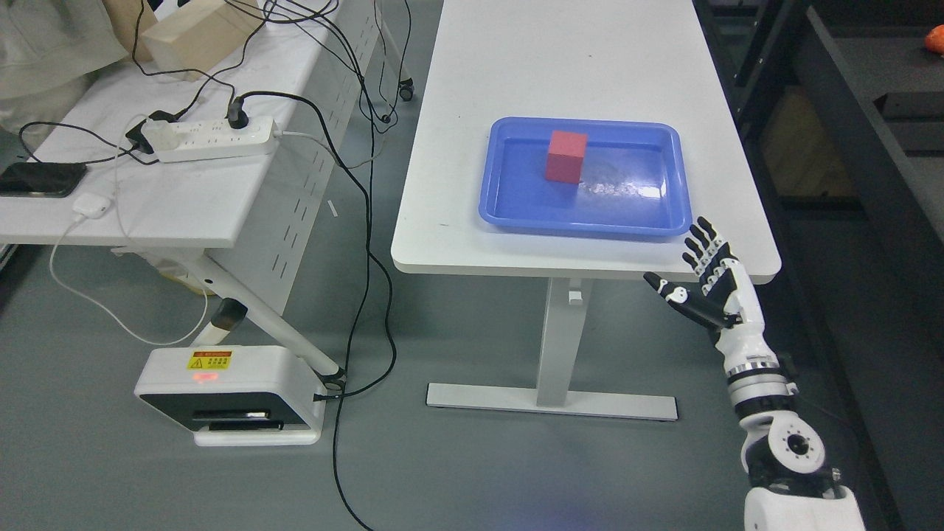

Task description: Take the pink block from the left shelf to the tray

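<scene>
A pink-red block (566,155) stands upright inside the blue tray (516,215), toward its back left part. The tray rests near the front edge of a white table (560,66). My right hand (697,276) hangs open just off the table's front right corner, fingers spread and palm empty, to the right of and below the tray. Its arm rises from the lower right. The left arm does not show.
A second white table (184,199) at left carries a power strip (214,139), a phone (40,178), cables and a wooden box (199,33). A white device (228,394) sits on the floor. Dark shelving (870,147) lines the right side.
</scene>
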You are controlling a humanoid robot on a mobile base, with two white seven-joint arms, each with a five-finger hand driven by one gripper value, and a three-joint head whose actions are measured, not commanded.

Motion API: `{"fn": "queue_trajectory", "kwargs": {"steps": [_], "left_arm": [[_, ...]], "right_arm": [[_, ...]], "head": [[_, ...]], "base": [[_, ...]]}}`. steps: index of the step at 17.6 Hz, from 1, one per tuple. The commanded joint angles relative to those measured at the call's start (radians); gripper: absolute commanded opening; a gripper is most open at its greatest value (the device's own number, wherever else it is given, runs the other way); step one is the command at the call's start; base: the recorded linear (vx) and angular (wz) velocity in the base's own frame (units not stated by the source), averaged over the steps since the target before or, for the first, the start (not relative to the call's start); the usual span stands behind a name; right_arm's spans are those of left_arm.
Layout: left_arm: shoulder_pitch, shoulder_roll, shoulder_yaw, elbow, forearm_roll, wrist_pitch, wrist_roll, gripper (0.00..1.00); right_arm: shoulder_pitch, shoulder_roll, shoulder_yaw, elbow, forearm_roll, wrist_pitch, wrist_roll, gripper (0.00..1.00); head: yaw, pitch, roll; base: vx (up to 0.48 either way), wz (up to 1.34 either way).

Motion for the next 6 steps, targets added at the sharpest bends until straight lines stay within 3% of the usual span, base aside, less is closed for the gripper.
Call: {"fn": "queue_trajectory", "kwargs": {"steps": [1, 6], "left_arm": [[0.020, 0.017, 0.000, -0.017, 0.000, 0.001, 0.000, 1.00], [0.020, 0.017, 0.000, -0.017, 0.000, 0.001, 0.000, 1.00]], "right_arm": [[0.012, -0.017, -0.034, -0.006, -0.041, -0.012, 0.001, 0.99], [0.012, -0.017, -0.033, -0.006, -0.041, -0.009, 0.001, 0.99]], "head": [[0.0000, 0.000, 0.000], [0.0000, 0.000, 0.000]], "base": [[0.000, 0.00], [0.000, 0.00]]}}
